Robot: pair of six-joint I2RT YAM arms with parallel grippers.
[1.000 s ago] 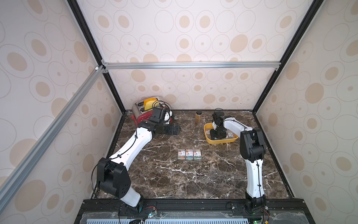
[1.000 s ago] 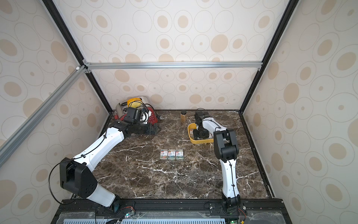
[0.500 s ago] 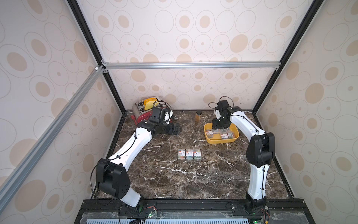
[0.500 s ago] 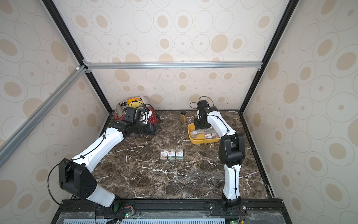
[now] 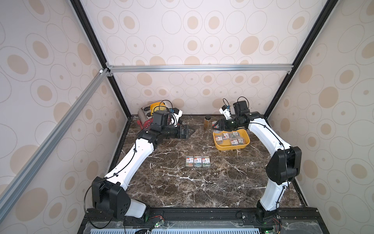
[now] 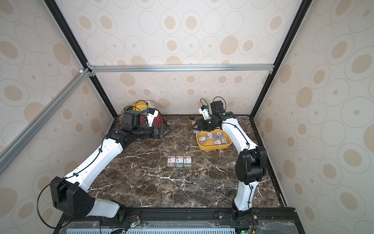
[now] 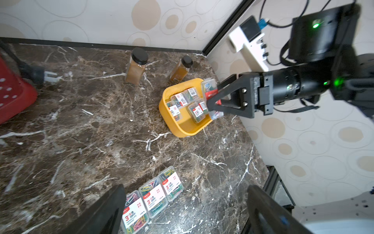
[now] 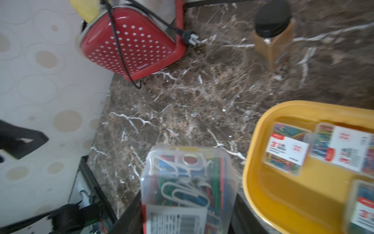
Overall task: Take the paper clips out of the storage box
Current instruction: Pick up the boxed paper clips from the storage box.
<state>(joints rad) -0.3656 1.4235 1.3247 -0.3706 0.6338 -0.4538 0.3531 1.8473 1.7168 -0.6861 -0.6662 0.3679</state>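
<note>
My right gripper is clenched on one small clear plastic case of multicoloured paper clips, held in the air just off the upper-left corner of the shallow yellow rectangular plastic storage box, right of centre in both top views. Other labelled cases lie inside it. I see three cases in a touching row on the brown marble table at mid-frame. My left gripper hangs released and empty, left of the brown black-capped bottle

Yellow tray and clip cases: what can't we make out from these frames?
- Case count in the yellow tray: left wrist view, jaws of the right gripper cover one corner; right wrist view, edge cuts it off.
- Held clip case: right wrist view, edge cuts its lower end; top views, too small.
- Second brown bottle: both top views, behind the right gripper.
</note>
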